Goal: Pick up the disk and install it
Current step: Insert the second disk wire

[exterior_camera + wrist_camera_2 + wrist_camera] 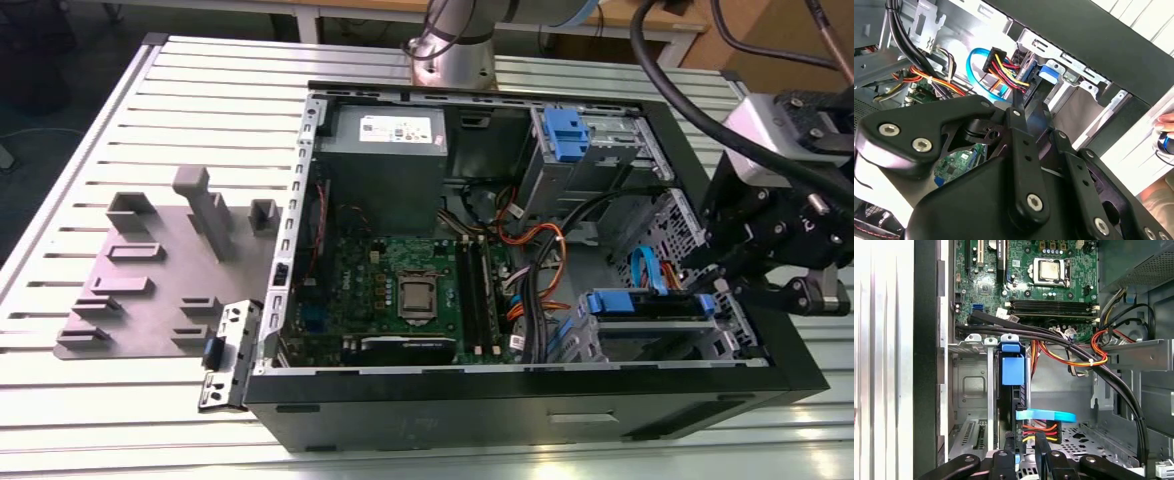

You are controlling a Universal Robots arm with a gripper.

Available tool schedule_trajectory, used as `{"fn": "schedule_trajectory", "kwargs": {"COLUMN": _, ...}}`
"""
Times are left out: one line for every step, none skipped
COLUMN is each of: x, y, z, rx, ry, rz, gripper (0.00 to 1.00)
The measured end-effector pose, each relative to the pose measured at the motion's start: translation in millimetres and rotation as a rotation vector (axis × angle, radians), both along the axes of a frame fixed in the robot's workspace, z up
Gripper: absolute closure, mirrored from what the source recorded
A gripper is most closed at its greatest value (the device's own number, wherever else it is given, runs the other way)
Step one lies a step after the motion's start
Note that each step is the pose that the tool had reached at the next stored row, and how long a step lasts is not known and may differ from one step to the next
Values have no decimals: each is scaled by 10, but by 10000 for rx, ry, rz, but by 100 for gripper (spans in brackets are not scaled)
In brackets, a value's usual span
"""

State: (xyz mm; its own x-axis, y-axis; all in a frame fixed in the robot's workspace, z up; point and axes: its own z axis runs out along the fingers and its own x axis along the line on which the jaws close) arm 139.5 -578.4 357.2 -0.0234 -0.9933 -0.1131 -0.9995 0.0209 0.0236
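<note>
The disk [1013, 385] sits edge-on in its bay inside the computer case [534, 410], long axis pointing toward the gripper [1026, 452], whose fingers [1042, 450] stand narrowly together beside its cabled end

white sticker [399, 128] on grey box, print unreadable (too small)

The arm [461, 40] has a silver-grey tubular base. Thick black cables [667, 80] loop to a white-grey wrist block [767, 135]. The gripper [1036, 112] is matte black, with jointed linkage bars and silver screws [1034, 202].
</note>
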Motion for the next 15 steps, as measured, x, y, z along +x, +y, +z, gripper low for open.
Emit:
{"fn": "schedule_trajectory", "kwargs": {"x": 0, "y": 0, "z": 0, "rx": 0, "ry": 0, "rz": 0, "gripper": 70}}
{"fn": "schedule_trajectory", "kwargs": {"x": 0, "y": 0, "z": 1, "rx": -2, "ry": 0, "rz": 0, "gripper": 70}}
{"fn": "schedule_trajectory", "kwargs": {"x": 0, "y": 1, "z": 2, "rx": -4, "ry": 0, "rz": 2, "gripper": 70}}
{"fn": "schedule_trajectory", "kwargs": {"x": -2, "y": 1, "z": 2, "rx": -5, "ry": -1, "rz": 2, "gripper": 70}}
{"fn": "schedule_trajectory", "kwargs": {"x": -7, "y": 1, "z": 2, "rx": -4, "ry": -2, "rz": 0, "gripper": 70}}
{"fn": "schedule_trajectory", "kwargs": {"x": -13, "y": 1, "z": 2, "rx": -4, "ry": -3, "rz": 0, "gripper": 70}}
{"fn": "schedule_trajectory", "kwargs": {"x": -20, "y": 1, "z": 2, "rx": -5, "ry": -6, "rz": 0, "gripper": 70}}
{"fn": "schedule_trajectory", "kwargs": {"x": -27, "y": 1, "z": 1, "rx": -4, "ry": -7, "rz": 1, "gripper": 70}}
{"fn": "schedule_trajectory", "kwargs": {"x": -32, "y": 0, "z": 1, "rx": -4, "ry": -8, "rz": 0, "gripper": 70}}
{"fn": "schedule_trajectory", "kwargs": {"x": -37, "y": 0, "z": 1, "rx": -4, "ry": -8, "rz": 0, "gripper": 70}}
{"fn": "schedule_trajectory", "kwargs": {"x": -41, "y": 1, "z": 1, "rx": -4, "ry": -9, "rz": 1, "gripper": 70}}
{"fn": "schedule_trajectory", "kwargs": {"x": -44, "y": 1, "z": 1, "rx": -4, "ry": -8, "rz": 0, "gripper": 70}}
{"fn": "schedule_trajectory", "kwargs": {"x": -44, "y": 1, "z": 1, "rx": -4, "ry": -8, "rz": 2, "gripper": 70}}
{"fn": "schedule_trajectory", "kwargs": {"x": -44, "y": 1, "z": 1, "rx": -4, "ry": -9, "rz": 2, "gripper": 70}}
{"fn": "schedule_trajectory", "kwargs": {"x": -45, "y": 1, "z": 1, "rx": -4, "ry": -9, "rz": 2, "gripper": 70}}
